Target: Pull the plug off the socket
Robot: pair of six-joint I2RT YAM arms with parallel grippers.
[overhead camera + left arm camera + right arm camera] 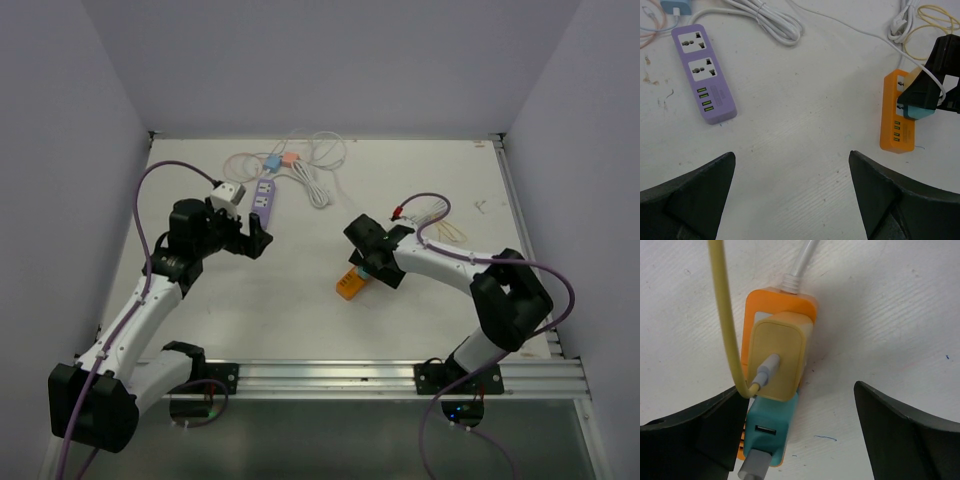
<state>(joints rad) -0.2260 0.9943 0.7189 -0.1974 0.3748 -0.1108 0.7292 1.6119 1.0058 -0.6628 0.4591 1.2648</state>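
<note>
Hovering over the orange power strip [790, 299], my right gripper [795, 386] has its fingers spread wide, one at 8 o'clock and one at 4 o'clock in its wrist view, closed on nothing. Between them a cream plug [785, 340] sits fully seated in the strip, with a teal plug [770, 417] pushed in directly at its 6 o'clock. A yellow cable [725, 330] loops out of the cream plug's face and climbs toward 12 o'clock, where a white lead [802, 257] also leaves the end of the strip. Seen from above, the strip lies on the table [300, 320] just off centre toward 5 o'clock, under the right arm's wrist. My left gripper [791, 153] hangs with its fingers parted and nothing in them; the purple power strip [715, 100] lies at 10 o'clock in its view, both large sockets bare. As I read it, the job has got no further than the approach: no plug is gripped, and neither one is lifted or tilted out of its socket. I cannot tell from the task line which of the two plugs is meant, though the cream one lies squarest between the open fingers. What is left, in my judgement, is the whole of the work: lower, close on the plug body, and draw it straight out, with the light strip likely to rise unless it is pinned.
</note>
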